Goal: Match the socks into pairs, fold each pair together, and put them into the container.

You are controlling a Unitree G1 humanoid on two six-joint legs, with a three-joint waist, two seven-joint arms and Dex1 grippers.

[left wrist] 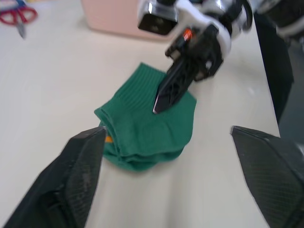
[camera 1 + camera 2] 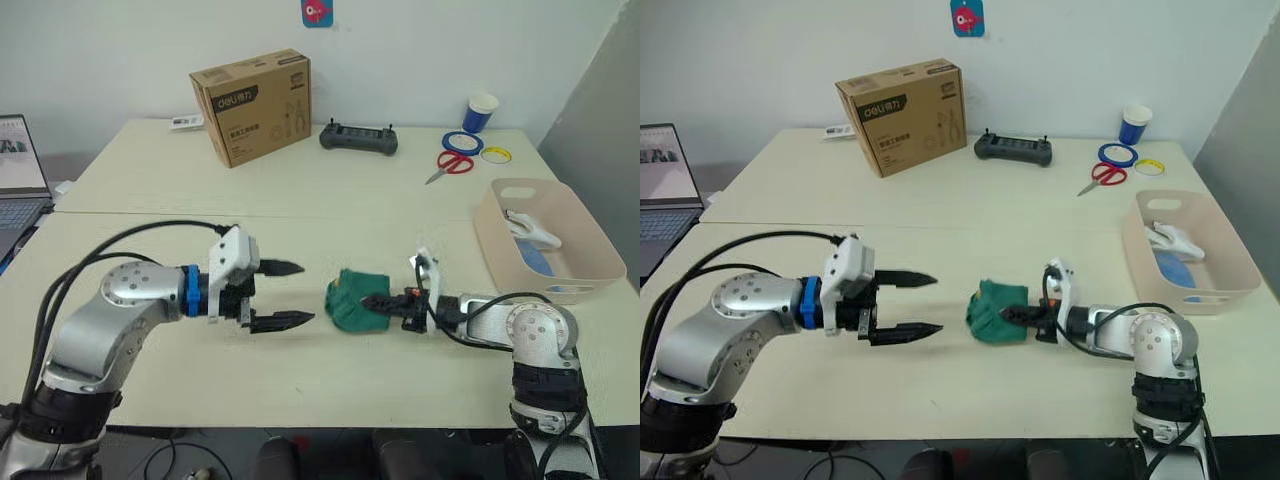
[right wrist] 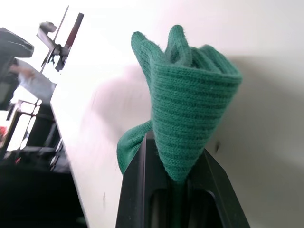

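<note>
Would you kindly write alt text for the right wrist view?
The right gripper pinches a folded dark green sock bundle between its black fingers, lifting a fold above the pale table.

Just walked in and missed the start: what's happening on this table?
The robot is pairing socks. Its right pincer is shut on the folded green socks mid-table, while the left pincer hangs open beside them, not touching. The container at the right already holds white and blue socks.
</note>
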